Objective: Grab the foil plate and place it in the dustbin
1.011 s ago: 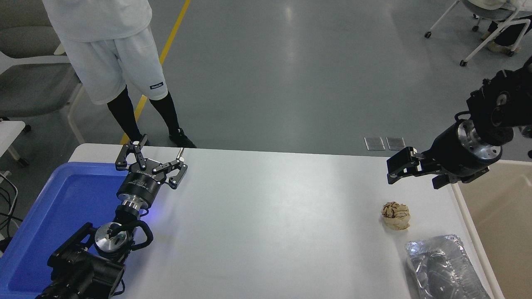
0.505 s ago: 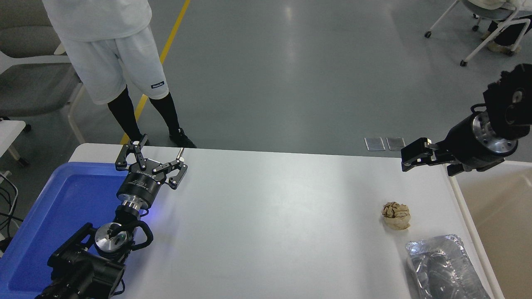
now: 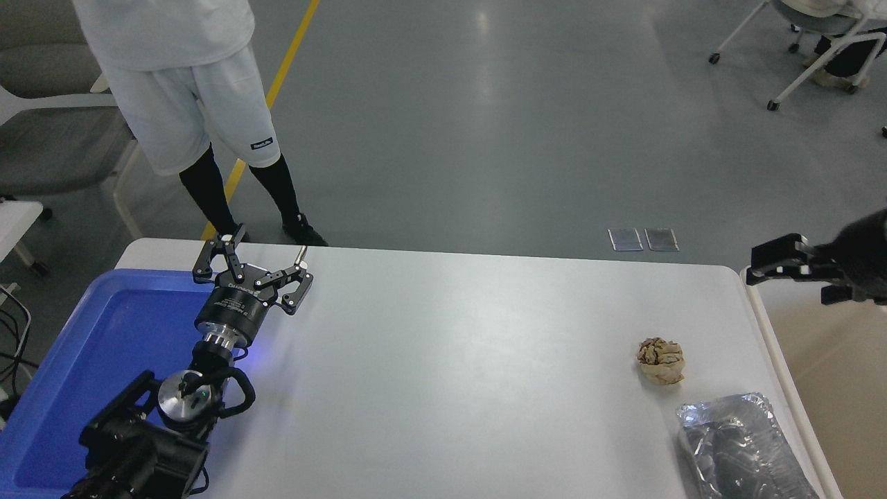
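Observation:
The foil plate (image 3: 741,450), a crinkled silver tray, lies at the table's near right corner, cut off by the picture's bottom edge. Right of the table stands the beige dustbin (image 3: 847,402) with its pale rim along the table's side. My right gripper (image 3: 777,258) hangs at the picture's right edge, above the dustbin's far corner and well away from the foil plate. It holds nothing that I can see, and most of its arm is out of frame. My left gripper (image 3: 271,242) is parked open at the far left of the table.
A small crumpled brown paper ball (image 3: 660,360) sits just beyond the foil plate. A blue tray (image 3: 104,346) lies under my left arm. A person in white shorts (image 3: 183,111) stands past the table's far left corner. Wheeled chairs (image 3: 818,41) are at the top right.
My right gripper has swung right, from over the table's far right part to above the dustbin's corner. Foil plate, paper ball and left arm have not moved.

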